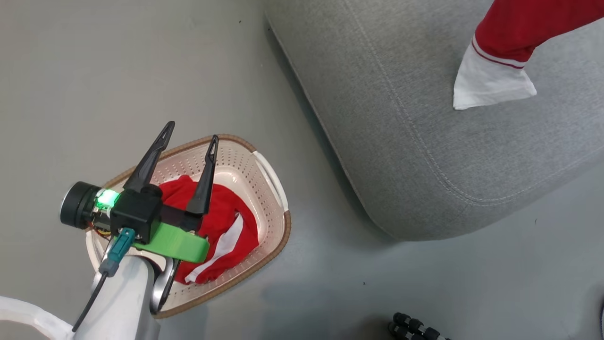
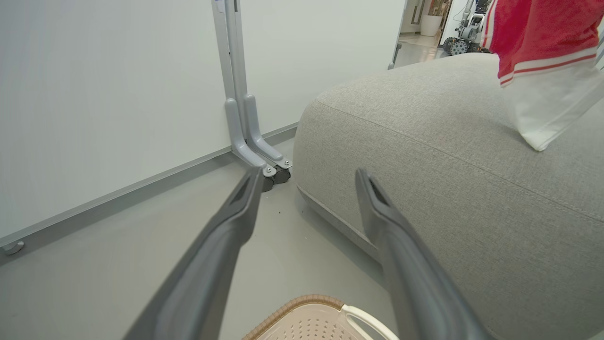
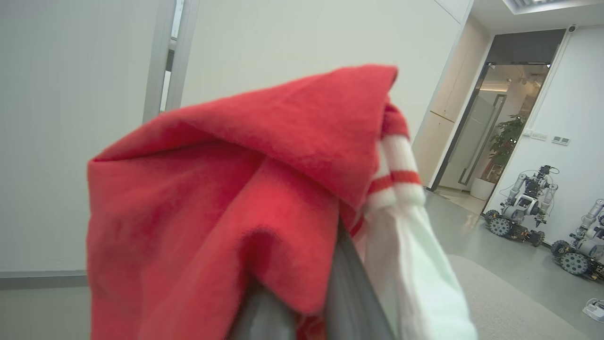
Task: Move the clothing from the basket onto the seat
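Observation:
My left gripper [image 1: 192,132] hangs open over the cream basket [image 1: 272,243], nothing between its dark fingers. One red garment with a white stripe [image 1: 225,215] lies crumpled in the basket. The grey seat [image 1: 448,141] stands to the right of it. A second red garment with a white panel [image 1: 493,80] hangs over the seat from the upper right, its white tip at or just above the cushion. In the right wrist view this clothing [image 3: 245,189] drapes over my right gripper [image 3: 311,302], which is shut on it. The left wrist view shows the left gripper [image 2: 309,177], basket rim [image 2: 306,302], seat [image 2: 448,165] and hanging garment [image 2: 542,47].
Grey floor surrounds the basket and seat. A partition's grey wheeled foot [image 2: 264,160] stands by the seat's far corner. A black ribbed object [image 1: 415,328] lies on the floor at the bottom right. Other wheeled robots [image 3: 524,208] stand near a doorway.

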Controlling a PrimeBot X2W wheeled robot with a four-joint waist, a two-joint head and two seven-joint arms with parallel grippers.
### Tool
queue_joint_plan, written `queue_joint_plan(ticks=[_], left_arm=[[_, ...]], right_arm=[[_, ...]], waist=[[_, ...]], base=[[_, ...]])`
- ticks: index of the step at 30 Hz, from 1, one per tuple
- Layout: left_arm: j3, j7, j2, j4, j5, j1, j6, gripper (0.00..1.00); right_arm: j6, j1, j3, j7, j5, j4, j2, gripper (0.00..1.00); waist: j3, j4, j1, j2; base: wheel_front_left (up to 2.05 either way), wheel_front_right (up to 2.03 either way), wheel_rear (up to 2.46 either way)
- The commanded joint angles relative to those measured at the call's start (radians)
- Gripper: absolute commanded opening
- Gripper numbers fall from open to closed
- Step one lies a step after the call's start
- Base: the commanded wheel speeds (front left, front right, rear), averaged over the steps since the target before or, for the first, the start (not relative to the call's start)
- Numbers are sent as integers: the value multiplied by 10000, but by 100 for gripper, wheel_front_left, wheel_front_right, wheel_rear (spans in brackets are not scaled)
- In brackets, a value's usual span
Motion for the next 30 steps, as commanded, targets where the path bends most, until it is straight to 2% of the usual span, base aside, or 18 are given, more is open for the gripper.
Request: queue_joint_plan(ticks=[1, 13, 17, 20, 21, 23, 24, 30], left_arm=[[-18, -4, 112, -53, 28, -228, -24, 100], [-158, -4, 201, -204, 24, -444, -24, 100], [-174, -4, 231, -242, 12, -377, -25, 100], [-134, -4, 245, -273, -12, -327, -25, 100], [-106, -4, 247, -282, -12, -303, -25, 100], [-90, -4, 230, -297, 7, -246, -25, 100], [-89, -4, 213, -289, 22, -209, -25, 100], [-90, -4, 69, -153, -3, -108, -25, 100]], right_arm=[[-3, -221, -108, -31, -121, 214, -78, 0], [-3, -743, -1303, -31, -982, 2961, -257, 0], [-4, -681, -1308, -31, -1194, 4292, -134, 0], [-4, -868, -925, -31, -1148, 5281, -127, 0], [-6, -930, -864, -31, -1092, 5486, -143, 5], [-8, -1033, -834, -31, -1032, 5886, -184, 89], [-8, -1013, -814, -29, -1035, 6239, -141, 100], [-8, -1174, -361, -31, -938, 6634, -135, 100]], waist=[[647, 585, -1, 0], [1254, 1006, -1, 0], [1332, 1130, -1, 0], [1359, 1195, -1, 0], [1368, 1197, -1, 0], [1380, 1197, -1, 0], [1366, 1197, -1, 0], [1144, 1144, -1, 0]], base=[[0, 0, 0], [0, 0, 0], [0, 0, 0], [0, 0, 0], [0, 0, 0], [0, 0, 0], [0, 0, 0], [0, 0, 0]])
